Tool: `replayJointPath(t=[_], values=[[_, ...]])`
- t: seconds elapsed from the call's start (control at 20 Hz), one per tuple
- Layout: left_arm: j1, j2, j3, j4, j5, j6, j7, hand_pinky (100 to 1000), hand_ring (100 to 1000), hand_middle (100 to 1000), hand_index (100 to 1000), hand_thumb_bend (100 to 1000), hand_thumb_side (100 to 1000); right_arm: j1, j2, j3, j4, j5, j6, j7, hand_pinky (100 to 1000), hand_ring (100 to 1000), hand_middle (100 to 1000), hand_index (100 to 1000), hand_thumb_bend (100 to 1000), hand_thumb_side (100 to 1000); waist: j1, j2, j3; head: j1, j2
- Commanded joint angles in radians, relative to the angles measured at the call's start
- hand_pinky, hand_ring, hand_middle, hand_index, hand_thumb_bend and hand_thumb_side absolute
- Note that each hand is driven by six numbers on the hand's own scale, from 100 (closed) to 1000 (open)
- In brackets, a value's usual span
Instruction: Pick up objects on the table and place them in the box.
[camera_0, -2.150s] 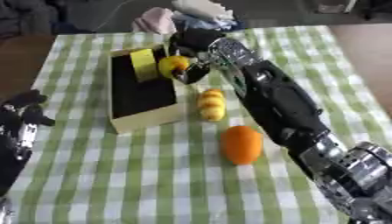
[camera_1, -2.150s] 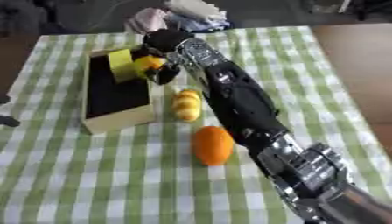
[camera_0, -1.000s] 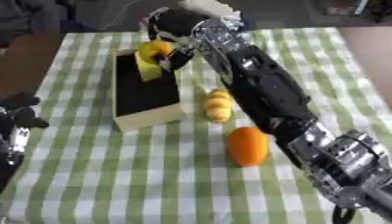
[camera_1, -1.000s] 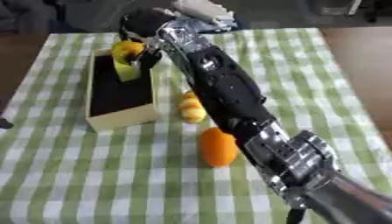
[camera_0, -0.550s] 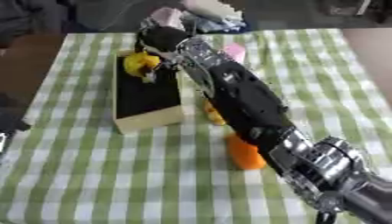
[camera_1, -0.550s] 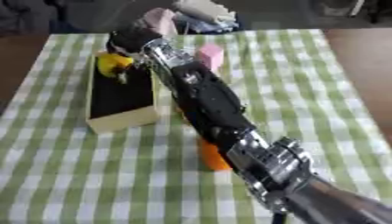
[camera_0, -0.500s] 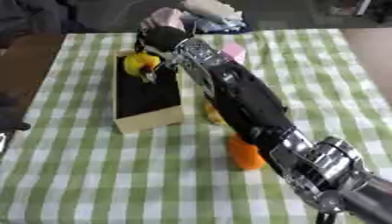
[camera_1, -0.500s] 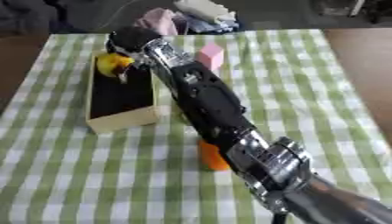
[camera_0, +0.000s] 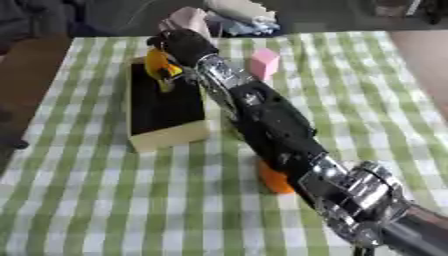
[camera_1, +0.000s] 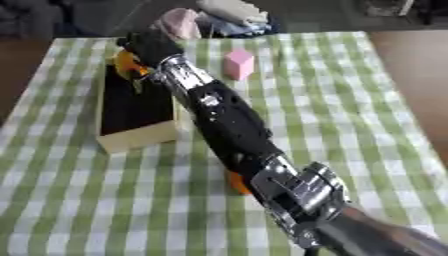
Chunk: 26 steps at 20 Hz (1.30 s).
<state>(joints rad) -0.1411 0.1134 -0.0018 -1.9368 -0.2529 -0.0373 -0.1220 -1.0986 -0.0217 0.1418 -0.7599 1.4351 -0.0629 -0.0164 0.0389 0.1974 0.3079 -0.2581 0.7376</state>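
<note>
Left eye view shows your right hand (camera_0: 181, 44) reached far across the table, over the far end of the box (camera_0: 166, 134). Its fingers are curled round a yellow object (camera_0: 159, 67), which sits just below and to the left of the hand, over the box's dark inside near the far wall. You cannot tell from either view whether the object touches the box floor or hangs just above it.

Your right arm (camera_0: 262, 120) runs from the lower right corner up to the hand, lying diagonally across the checked cloth (camera_0: 87, 200). Beside the forearm, well behind the hand toward you, an orange (camera_0: 274, 181) rests on the cloth, half hidden by the arm; in the right eye view only a sliver of it shows at the arm's left edge. To the right of the hand, a little nearer you, a pink block (camera_0: 264, 63) stands upright on the cloth, apart from the arm. Beyond the hand, at the table's far edge, lies a heap of cloth-like things (camera_0: 232, 17), pink and white; what they are is hard to make out.

The box is long and narrow, pale at the rim, black inside, with its near end pointing toward you, to the left of your forearm.

Of your left hand only a fingertip shows, at the left edge of the left eye view.
</note>
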Motion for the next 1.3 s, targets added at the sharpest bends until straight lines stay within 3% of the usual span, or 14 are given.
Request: replayJointPath(t=[0.05, 0.25, 0.55, 1.0, 1.3], values=[[-0.009, 0.006, 0.001, -0.02, 0.002, -0.002, -0.005, 750, 559, 731, 857, 286, 785, -0.018, 0.0, -0.003, -0.009, 0.019, 0.045, -0.044, 806, 767, 769, 972, 100, 216, -0.011, 0.001, -0.002, 0.002, -0.007], [-0.006, 0.006, 0.002, -0.02, 0.001, -0.002, -0.005, 751, 559, 730, 857, 287, 786, -0.02, -0.004, 0.003, -0.015, -0.002, 0.05, -0.045, 814, 779, 784, 996, 100, 234, -0.01, 0.001, -0.008, 0.006, -0.005], [-0.003, 0.007, 0.003, -0.02, -0.001, -0.003, -0.006, 751, 559, 730, 858, 289, 786, -0.019, -0.006, 0.013, -0.019, -0.08, 0.006, 0.029, 835, 825, 837, 1000, 100, 362, -0.008, -0.001, -0.015, 0.009, -0.007], [-0.002, 0.007, 0.004, -0.019, -0.003, -0.003, -0.01, 752, 559, 730, 858, 292, 790, -0.02, -0.007, 0.029, -0.015, -0.263, -0.168, 0.258, 901, 941, 945, 1000, 100, 616, -0.008, 0.0, -0.02, 0.013, -0.007], [0.0, 0.007, 0.005, -0.02, -0.003, -0.004, -0.013, 752, 559, 730, 858, 294, 791, -0.023, -0.016, 0.036, -0.046, -0.348, -0.185, 0.329, 896, 941, 950, 1000, 100, 596, -0.007, -0.001, -0.024, 0.015, -0.007]])
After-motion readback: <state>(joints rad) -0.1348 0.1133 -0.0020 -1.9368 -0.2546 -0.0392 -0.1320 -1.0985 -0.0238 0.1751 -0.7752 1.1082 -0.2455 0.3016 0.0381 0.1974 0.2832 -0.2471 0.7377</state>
